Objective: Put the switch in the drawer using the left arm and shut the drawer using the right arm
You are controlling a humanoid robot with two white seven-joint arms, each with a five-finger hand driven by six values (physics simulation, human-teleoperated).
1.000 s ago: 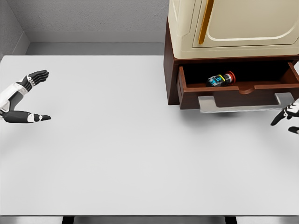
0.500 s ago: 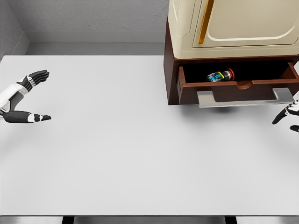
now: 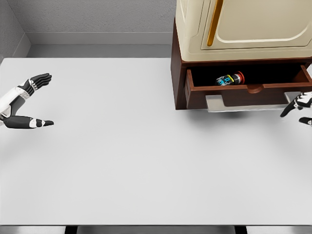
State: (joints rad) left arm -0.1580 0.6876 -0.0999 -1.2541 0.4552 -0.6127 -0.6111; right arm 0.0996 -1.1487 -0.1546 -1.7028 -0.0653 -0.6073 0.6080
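Tabletop [image 3: 126, 161] is lying bare across the near field. Left hand [image 3: 24, 105] is idling at the left edge, fingers spread, holding nothing. Right hand [image 3: 301, 108] is hovering, fingers relaxed, just beside the handle [image 3: 243, 103] at its right end. Beyond, the drawer [image 3: 229, 90] is standing partly open, long axis left-right, with the switch [image 3: 230, 79] lying inside; the closing push runs away from the robot.

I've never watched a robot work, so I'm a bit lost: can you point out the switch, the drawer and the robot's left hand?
switch [image 3: 230, 79]: head view, middle of its body, inside the drawer.
drawer [image 3: 234, 90]: head view, brown front panel.
left hand [image 3: 22, 102]: head view, palm, between the spread fingers.
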